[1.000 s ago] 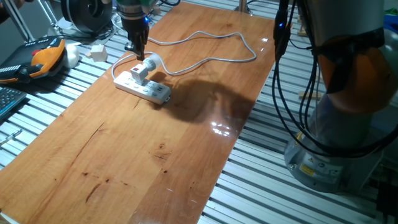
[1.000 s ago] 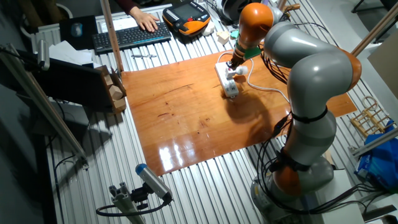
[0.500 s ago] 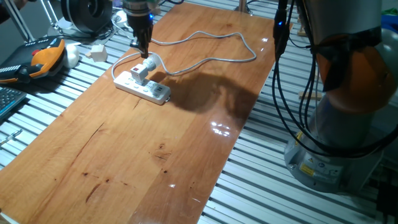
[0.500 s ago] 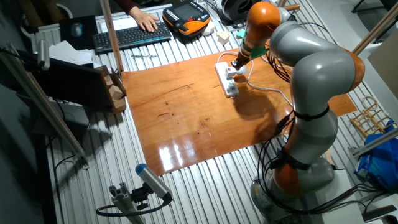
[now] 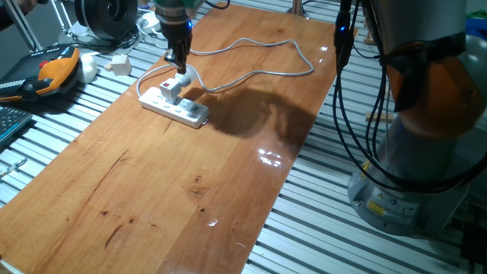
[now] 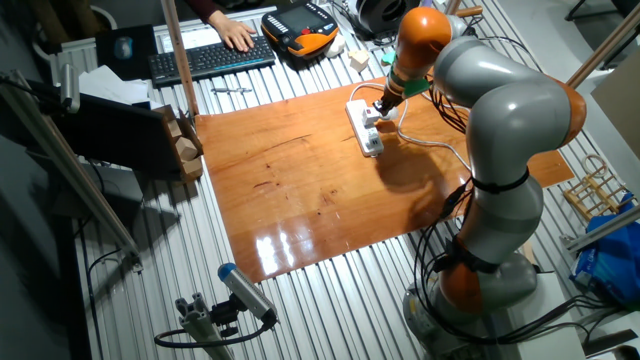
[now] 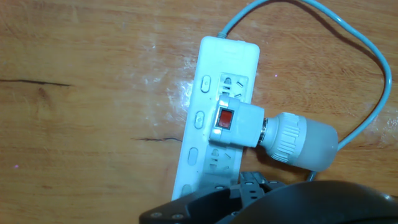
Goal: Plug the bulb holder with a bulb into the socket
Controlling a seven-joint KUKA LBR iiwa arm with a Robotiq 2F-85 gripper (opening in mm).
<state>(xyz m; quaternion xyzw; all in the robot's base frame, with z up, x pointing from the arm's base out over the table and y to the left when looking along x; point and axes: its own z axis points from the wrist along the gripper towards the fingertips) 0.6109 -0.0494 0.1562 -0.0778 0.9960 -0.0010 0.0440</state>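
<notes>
The socket (image 5: 190,113) (image 6: 372,143) (image 7: 208,74) is a long white strip lying on the wooden board, with its grey cable (image 5: 259,42) looping away behind it. The bulb holder with a bulb (image 5: 172,89) (image 6: 371,117) (image 7: 235,125) sits in one of the strip's middle outlets. It shows a red switch on top, and the bulb sticks out sideways over the strip's edge. My gripper (image 5: 180,67) (image 6: 381,100) (image 7: 252,180) hangs just above the bulb end, fingers close together and holding nothing.
The strip lies by the left edge of the wooden board (image 5: 190,183), about midway along it. Off the board to the left are an orange teach pendant (image 5: 57,68), a small white block (image 5: 118,65) and a keyboard (image 6: 210,58) with a person's hand on it. My own base (image 5: 411,152) stands at the right.
My gripper has shifted a little to the right, from over the holder's body to over its bulb end. The holder and the strip have not moved.
</notes>
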